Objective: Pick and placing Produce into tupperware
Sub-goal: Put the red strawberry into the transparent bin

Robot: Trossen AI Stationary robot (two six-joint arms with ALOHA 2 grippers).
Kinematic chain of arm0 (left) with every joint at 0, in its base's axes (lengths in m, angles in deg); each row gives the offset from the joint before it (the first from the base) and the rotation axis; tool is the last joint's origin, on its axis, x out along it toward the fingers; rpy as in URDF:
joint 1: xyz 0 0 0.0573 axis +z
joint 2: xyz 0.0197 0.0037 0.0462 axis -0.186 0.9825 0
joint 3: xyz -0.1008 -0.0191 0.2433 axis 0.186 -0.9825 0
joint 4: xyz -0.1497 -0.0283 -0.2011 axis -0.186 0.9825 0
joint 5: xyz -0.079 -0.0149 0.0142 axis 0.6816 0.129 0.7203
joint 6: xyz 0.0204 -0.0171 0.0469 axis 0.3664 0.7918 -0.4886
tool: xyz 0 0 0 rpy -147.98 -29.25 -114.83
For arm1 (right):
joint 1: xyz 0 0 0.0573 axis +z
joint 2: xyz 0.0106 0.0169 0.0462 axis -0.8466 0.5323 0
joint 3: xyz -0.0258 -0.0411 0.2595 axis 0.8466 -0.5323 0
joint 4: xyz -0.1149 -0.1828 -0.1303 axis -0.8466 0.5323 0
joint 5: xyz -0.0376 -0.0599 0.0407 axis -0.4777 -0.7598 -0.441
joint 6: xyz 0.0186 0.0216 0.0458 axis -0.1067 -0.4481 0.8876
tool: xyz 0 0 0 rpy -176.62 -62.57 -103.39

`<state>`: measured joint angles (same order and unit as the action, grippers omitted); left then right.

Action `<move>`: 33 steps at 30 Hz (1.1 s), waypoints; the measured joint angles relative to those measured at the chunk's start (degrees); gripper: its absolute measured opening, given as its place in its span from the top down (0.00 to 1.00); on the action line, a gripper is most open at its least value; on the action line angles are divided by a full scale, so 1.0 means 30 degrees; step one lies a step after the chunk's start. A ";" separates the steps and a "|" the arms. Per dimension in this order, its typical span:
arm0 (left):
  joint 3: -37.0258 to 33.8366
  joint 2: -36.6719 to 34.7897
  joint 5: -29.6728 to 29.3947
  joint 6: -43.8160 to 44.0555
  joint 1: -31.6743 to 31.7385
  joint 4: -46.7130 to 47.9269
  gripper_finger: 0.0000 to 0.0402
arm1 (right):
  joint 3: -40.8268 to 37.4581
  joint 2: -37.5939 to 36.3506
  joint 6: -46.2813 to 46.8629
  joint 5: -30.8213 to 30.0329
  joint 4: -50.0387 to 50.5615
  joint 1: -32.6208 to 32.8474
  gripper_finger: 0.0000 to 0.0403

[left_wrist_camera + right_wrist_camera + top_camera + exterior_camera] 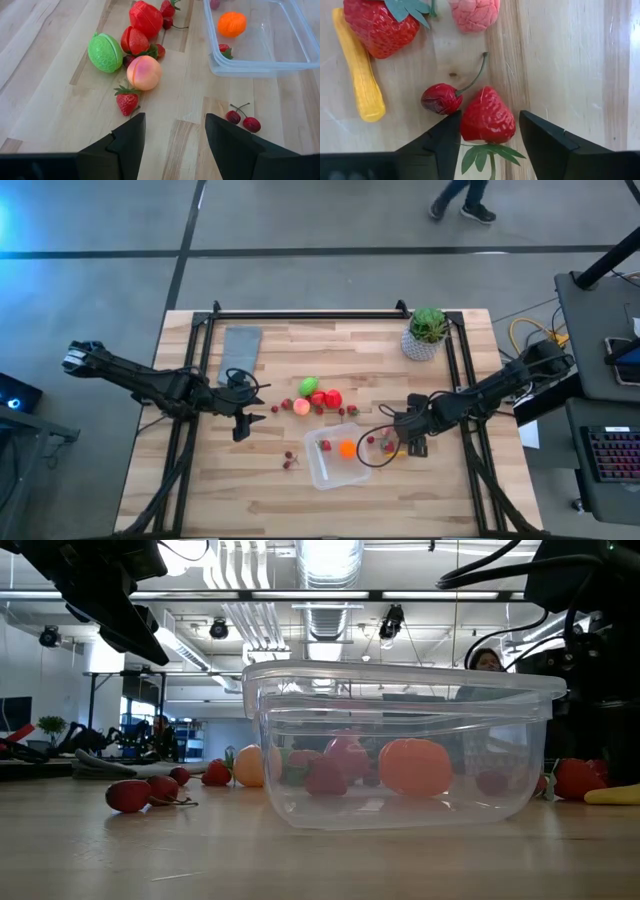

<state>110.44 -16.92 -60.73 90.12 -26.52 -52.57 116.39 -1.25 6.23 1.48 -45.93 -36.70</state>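
the right gripper (487, 137) is low over the table just right of the tupperware (335, 455), its dark fingers (440, 142) on either side of a small strawberry (486, 116) but not clearly clamped on it; a cherry (441, 98) touches the berry, with a yellow piece (360, 67) near. the left gripper (174, 137) hovers part-open and empty over bare wood, near a peach (144, 73) and a loose strawberry (127, 101). an orange piece (231, 23) sits in the tupperware.

Two dark, slender jointed robot arms
Matte black left gripper (172, 145) and right gripper (490, 145) carry broad wedge-shaped fingers; thin black cables loop alongside.
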 joint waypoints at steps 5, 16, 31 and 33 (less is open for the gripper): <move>0.0000 0.0000 0.0006 0.0000 0.0002 0.0005 0.52 | 0.0093 0.0021 0.0066 0.0034 0.0074 0.0000 0.57; 0.0000 0.0000 0.0000 0.0000 -0.0005 -0.0002 0.52 | 0.0741 0.0036 0.0073 -0.0237 0.0163 -0.0036 0.63; 0.0000 0.0000 0.0000 -0.0004 -0.0001 0.0003 0.52 | 0.1845 0.0036 0.1353 -0.0257 0.0916 -0.0058 0.64; 0.0000 0.0000 0.0000 -0.0016 -0.0003 -0.0002 0.52 | 0.2722 0.0036 0.1566 -0.0476 0.1125 -0.0058 0.64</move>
<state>110.44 -16.92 -60.73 90.07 -26.53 -52.58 124.56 -1.14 10.93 0.06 -42.55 -36.87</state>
